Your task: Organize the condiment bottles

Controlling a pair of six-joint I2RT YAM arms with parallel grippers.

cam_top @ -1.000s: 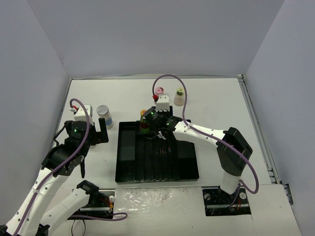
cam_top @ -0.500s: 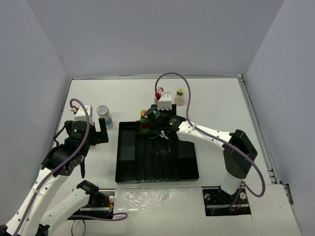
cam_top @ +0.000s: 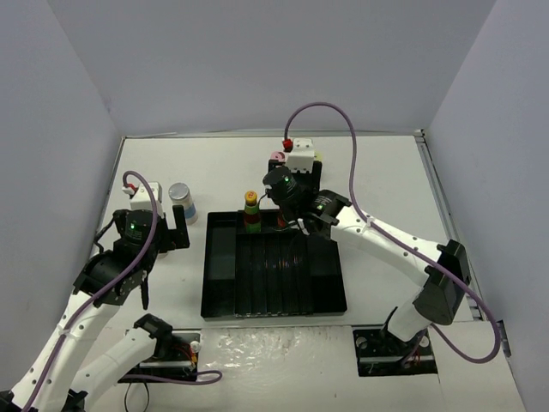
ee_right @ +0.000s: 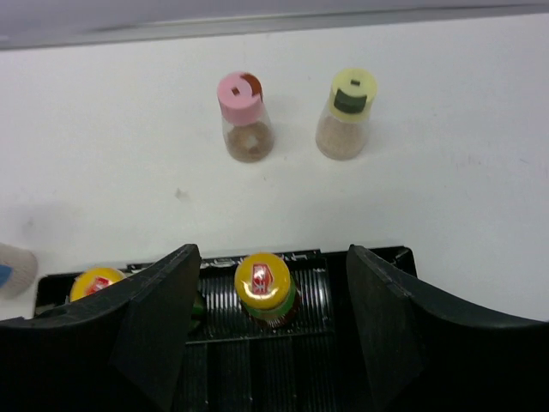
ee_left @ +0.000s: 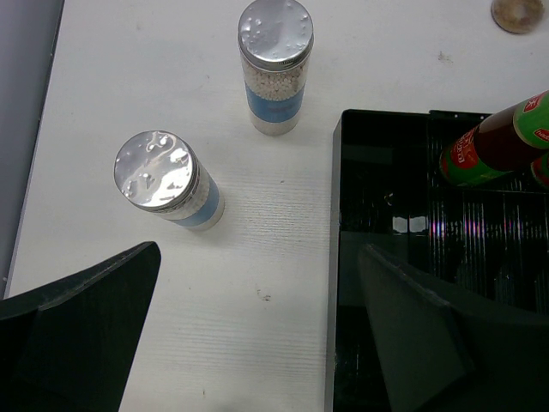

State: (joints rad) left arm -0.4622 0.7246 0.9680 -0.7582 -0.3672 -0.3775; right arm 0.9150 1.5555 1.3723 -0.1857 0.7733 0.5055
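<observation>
Two orange-capped green-necked bottles stand in the black tray's [cam_top: 220, 296] far row. One [ee_right: 264, 287] stands below and beyond my right gripper's [ee_right: 270, 318] open fingers, untouched; the other [ee_right: 96, 281] is to its left, and only it shows fully in the top view [cam_top: 251, 209]. The pink-capped bottle [ee_right: 243, 116] and the yellow-green-capped bottle [ee_right: 347, 112] stand on the table beyond the tray. Two silver-lidded shakers [ee_left: 274, 64] [ee_left: 167, 180] stand on the table left of the tray, ahead of my open, empty left gripper [ee_left: 257, 343].
The tray's left wall [ee_left: 336, 257] runs just right of the left gripper's centre line. The table's left edge and the grey wall are close to the left arm [cam_top: 111, 275]. A cable loops above the right arm [cam_top: 377, 236].
</observation>
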